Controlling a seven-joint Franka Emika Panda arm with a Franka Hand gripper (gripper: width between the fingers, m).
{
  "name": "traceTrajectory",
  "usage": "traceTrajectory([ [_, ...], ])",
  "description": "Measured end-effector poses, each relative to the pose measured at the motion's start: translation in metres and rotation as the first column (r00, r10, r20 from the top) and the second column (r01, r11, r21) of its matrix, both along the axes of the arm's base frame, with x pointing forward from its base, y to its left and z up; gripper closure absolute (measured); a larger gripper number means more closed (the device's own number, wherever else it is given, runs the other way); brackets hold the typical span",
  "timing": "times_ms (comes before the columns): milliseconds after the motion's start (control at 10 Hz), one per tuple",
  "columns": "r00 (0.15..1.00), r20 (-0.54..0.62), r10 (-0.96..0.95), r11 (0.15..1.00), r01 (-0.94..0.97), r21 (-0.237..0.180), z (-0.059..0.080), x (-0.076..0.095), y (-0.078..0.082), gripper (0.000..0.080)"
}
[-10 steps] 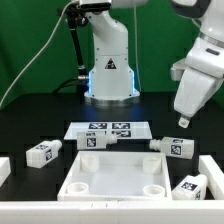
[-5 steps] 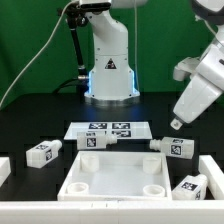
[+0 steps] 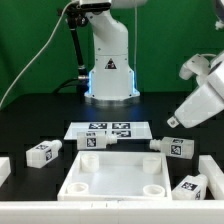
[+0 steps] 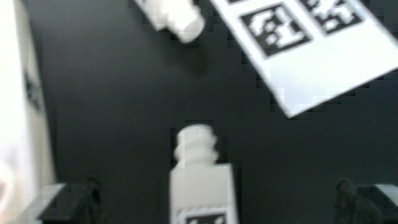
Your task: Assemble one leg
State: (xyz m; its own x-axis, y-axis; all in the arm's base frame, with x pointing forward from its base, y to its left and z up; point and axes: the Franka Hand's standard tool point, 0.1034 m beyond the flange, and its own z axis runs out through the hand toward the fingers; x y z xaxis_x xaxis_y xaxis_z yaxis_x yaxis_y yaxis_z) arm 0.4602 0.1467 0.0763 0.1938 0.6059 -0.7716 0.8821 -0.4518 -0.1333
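The end effector (image 3: 175, 121) hangs wide open — empty — above the leg (image 3: 176, 146) lying on the bench (image 3: 30, 120), centred between its fingers (image 4: 71, 200).

The wrist view is all soft and blurred. The leg (image 4: 205, 178) between my fingers (image 4: 68, 203) is cut by the frame's edge, so only a strip of its tag shows. My fingers are dark smears, mostly outside the frame. In the exterior view my arm (image 3: 205, 90) leaves the frame at the upper right. A white piece (image 3: 4, 170) at the lower left edge is half cut off.

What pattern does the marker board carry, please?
Marker board: black-and-white square tags, best in wrist view.
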Motion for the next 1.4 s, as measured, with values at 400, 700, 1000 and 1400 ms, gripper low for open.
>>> traceTrajectory([
  [400,0.997,-0.071,-0.006,0.999,0.003,-0.039,-0.016,0.004,0.0,0.015],
  [700,0.998,-0.063,-0.005,1.0,0.003,-0.021,-0.03,0.007,0.001,0.015],
  [1000,0.998,-0.057,0.009,1.0,-0.008,0.005,-0.052,-0.006,0.002,0.015],
  [1400,0.998,-0.065,0.015,1.0,-0.013,0.026,-0.067,-0.008,-0.003,0.015],
])
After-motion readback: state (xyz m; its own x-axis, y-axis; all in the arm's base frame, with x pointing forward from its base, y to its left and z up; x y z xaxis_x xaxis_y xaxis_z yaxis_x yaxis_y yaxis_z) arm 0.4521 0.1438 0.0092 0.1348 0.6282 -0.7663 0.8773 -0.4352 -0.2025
